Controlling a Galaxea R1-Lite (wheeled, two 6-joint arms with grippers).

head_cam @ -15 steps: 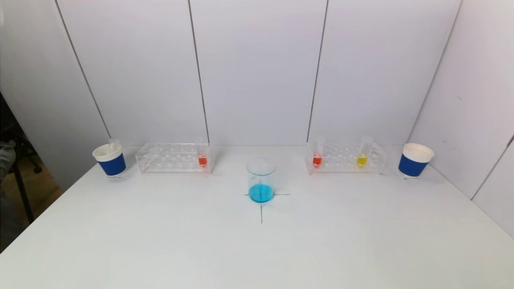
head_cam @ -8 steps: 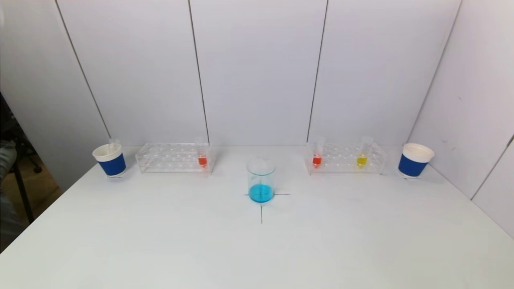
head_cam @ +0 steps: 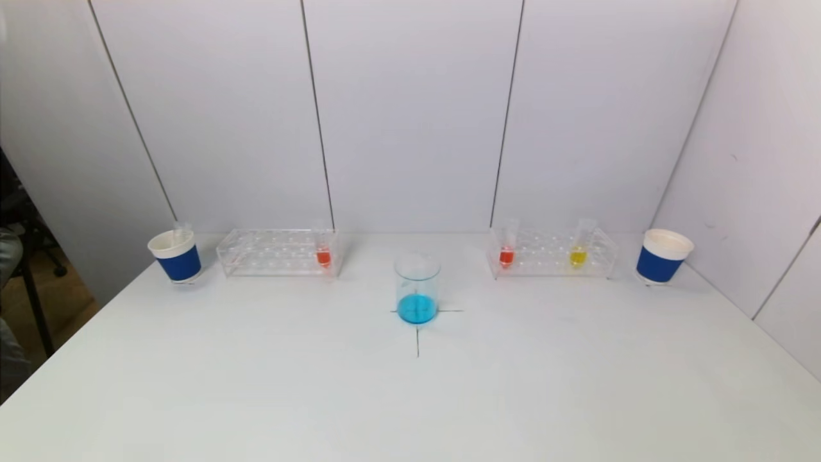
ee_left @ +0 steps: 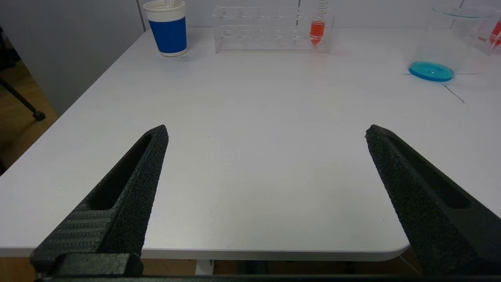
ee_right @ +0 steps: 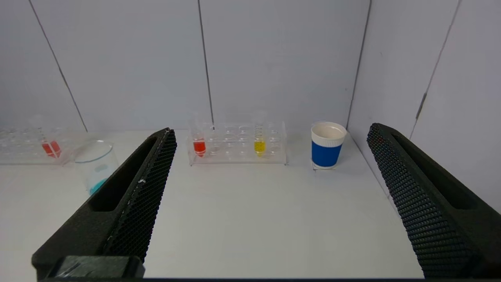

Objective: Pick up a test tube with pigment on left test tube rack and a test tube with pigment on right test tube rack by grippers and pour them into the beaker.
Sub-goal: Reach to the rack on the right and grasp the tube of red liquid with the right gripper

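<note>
A glass beaker [head_cam: 417,287] with blue liquid stands mid-table on a cross mark. The clear left test tube rack [head_cam: 277,252] holds one tube of orange-red pigment [head_cam: 323,251] at its inner end. In the right test tube rack [head_cam: 553,253] stand a red tube [head_cam: 507,251] and a yellow tube [head_cam: 578,251]. Neither arm shows in the head view. My left gripper [ee_left: 266,131] hangs open over the table's near left edge, far from the rack [ee_left: 272,29]. My right gripper [ee_right: 272,131] is open too, back from the right rack [ee_right: 236,143], with nothing between its fingers.
A blue-and-white paper cup [head_cam: 175,256] with an empty tube in it stands left of the left rack. Another cup [head_cam: 663,256] stands right of the right rack. White wall panels close the back and right side. The table edge [ee_left: 219,253] lies under the left gripper.
</note>
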